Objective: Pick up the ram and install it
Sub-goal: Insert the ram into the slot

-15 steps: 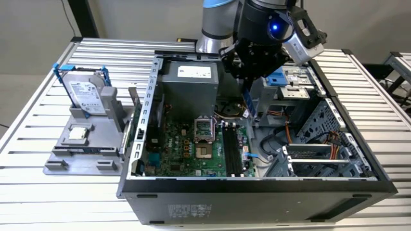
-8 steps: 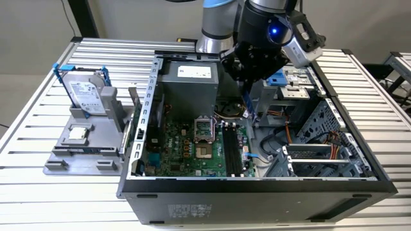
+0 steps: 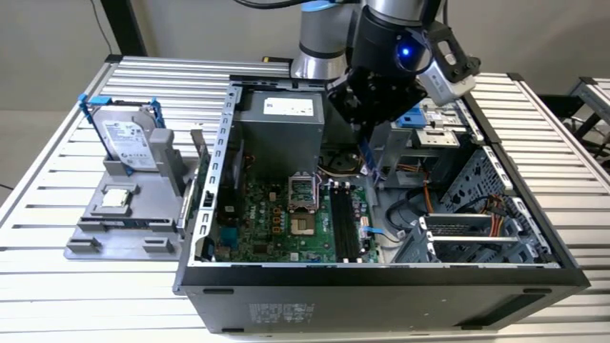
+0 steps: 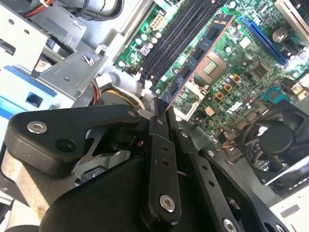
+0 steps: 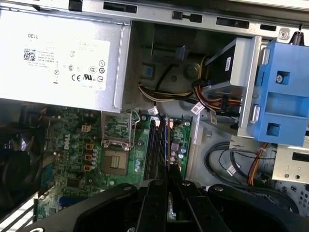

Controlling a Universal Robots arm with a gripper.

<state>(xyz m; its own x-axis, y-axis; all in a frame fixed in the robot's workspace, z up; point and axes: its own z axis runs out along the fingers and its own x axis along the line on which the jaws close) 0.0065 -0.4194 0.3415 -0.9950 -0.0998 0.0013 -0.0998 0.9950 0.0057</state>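
Ram (image 4: 197, 54) is clamped in my claw (image 4: 161, 110). Both fingers (image 4: 159, 145) are closed flat on one end, and the rest of the stick juts out past the tips. In the second wrist view its dark chips and copper-coloured edge reach out over the board (image 4: 241, 82), just beside the black slots (image 4: 176, 34) and roughly in line with them. It is not seated in any slot. A black fan (image 4: 275, 140) sits beside the board, well apart from the stick.

In the first wrist view the ram (image 5: 167, 145) shows edge-on as a thin blue line rising from my claw (image 5: 168, 176), along the row of slots (image 5: 154, 145) and near the socket (image 5: 116, 162). The grey supply (image 5: 63, 58) lies beyond the board, with a blue bracket (image 5: 282, 96) off to one side.

In the exterior view the stick (image 3: 366, 156) hangs down from my claw (image 3: 366, 132) inside the open case (image 3: 381, 293), over the far end of the slots (image 3: 343, 221). Outside the case, to the exterior view's left, a drive (image 3: 128, 132) in a blue frame stands upright on a grey stand (image 3: 96, 229). A small square chip (image 3: 116, 199) lies lower on that stand. Everything rests on a slatted table (image 3: 86, 300).
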